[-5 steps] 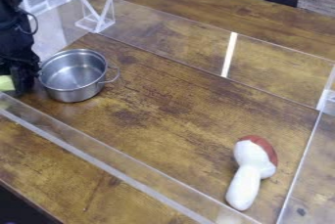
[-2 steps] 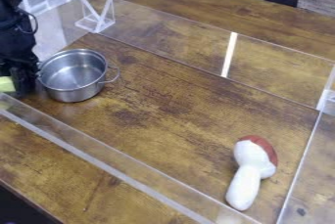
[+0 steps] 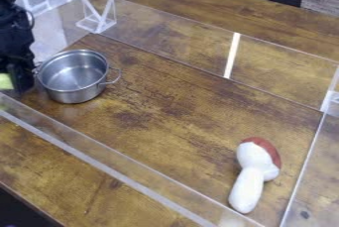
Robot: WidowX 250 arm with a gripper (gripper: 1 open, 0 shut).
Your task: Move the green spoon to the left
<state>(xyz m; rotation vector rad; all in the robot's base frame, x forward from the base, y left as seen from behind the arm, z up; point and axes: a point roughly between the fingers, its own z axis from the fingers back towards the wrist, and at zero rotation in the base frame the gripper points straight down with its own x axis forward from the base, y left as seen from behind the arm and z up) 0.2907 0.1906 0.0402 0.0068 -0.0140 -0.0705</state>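
Observation:
At the far left edge of the camera view, my black gripper (image 3: 10,76) points down at the wooden table, just left of the steel pot (image 3: 74,75). A small yellow-green piece of the green spoon (image 3: 6,80) shows at its fingertips. The rest of the spoon is hidden by the gripper and cut off by the frame edge. The jaws look shut on it, close to the table surface.
A toy mushroom (image 3: 255,174) with a white stem and red-brown cap lies at the lower right. Clear acrylic walls (image 3: 106,167) border the work area, with an upright clear strip (image 3: 232,55) at the middle back and a clear stand (image 3: 95,15) behind the pot.
The gripper has shifted slightly up and to the left in the picture. The green piece sits a touch higher in the picture. Pot and mushroom have not moved.

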